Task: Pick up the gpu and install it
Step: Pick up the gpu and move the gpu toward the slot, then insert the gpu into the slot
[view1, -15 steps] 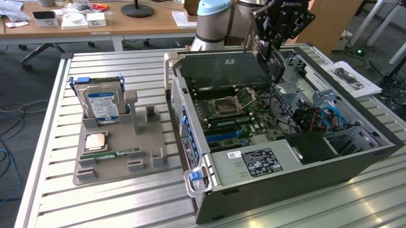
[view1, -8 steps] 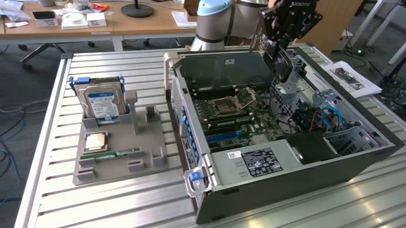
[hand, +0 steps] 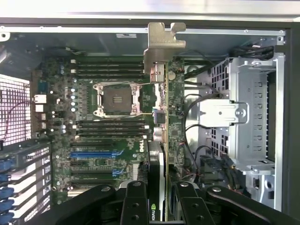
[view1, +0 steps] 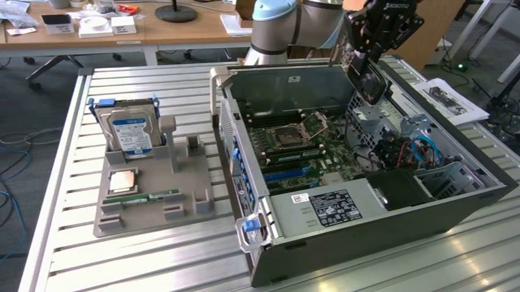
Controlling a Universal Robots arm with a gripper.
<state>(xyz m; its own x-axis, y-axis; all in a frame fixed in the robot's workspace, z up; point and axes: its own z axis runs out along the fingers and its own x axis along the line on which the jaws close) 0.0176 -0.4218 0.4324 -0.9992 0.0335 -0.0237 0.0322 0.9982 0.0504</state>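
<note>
The gpu (view1: 367,68) hangs upright above the far right side of the open computer case (view1: 382,219), with my gripper (view1: 380,33) shut on its upper part. In the wrist view I look along the gpu (hand: 162,117) edge-on: green board, black cooler beside it, silver end bracket (hand: 161,44) at the far end. My gripper (hand: 159,199) clamps the card between black fingers (hand: 134,204). Below it lies the motherboard (hand: 108,122) with its blue slots (hand: 93,153). The card hangs clear of the board, touching nothing.
A grey fixture (view1: 191,176) on the slatted table at the exterior view's left holds a hard drive (view1: 134,134), a memory stick (view1: 150,196) and a processor (view1: 122,180). The metal drive cage (hand: 248,117) and loose cables (hand: 197,108) stand close beside the card. Papers (view1: 451,100) lie right of the case.
</note>
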